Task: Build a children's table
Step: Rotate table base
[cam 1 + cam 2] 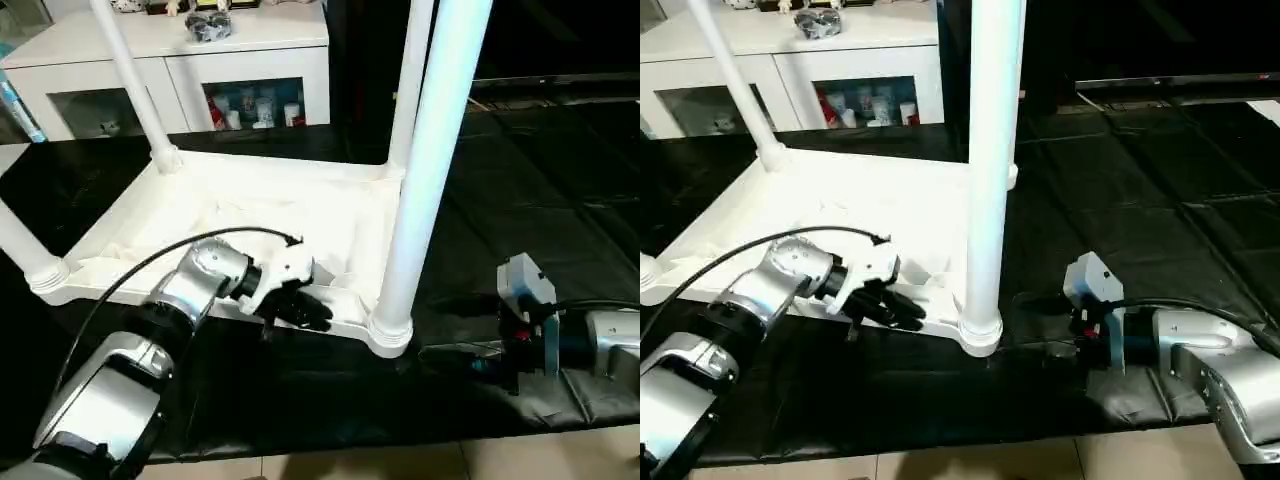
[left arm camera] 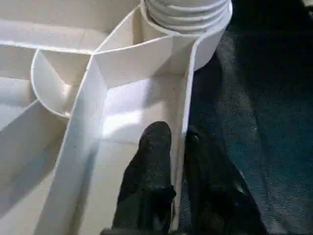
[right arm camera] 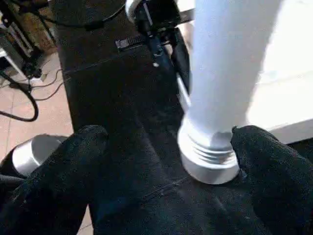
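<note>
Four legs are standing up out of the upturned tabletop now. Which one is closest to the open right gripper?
The near-right leg, the thick one at the front corner socket beside the right gripper. Its threaded base sits just beyond that gripper's spread fingertips; the others stand farther back or left.

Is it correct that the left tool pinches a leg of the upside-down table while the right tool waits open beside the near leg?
Not quite: in the left wrist view the left tool pinches the table's rim wall, not a leg. The right tool is open beside the near leg.
</note>
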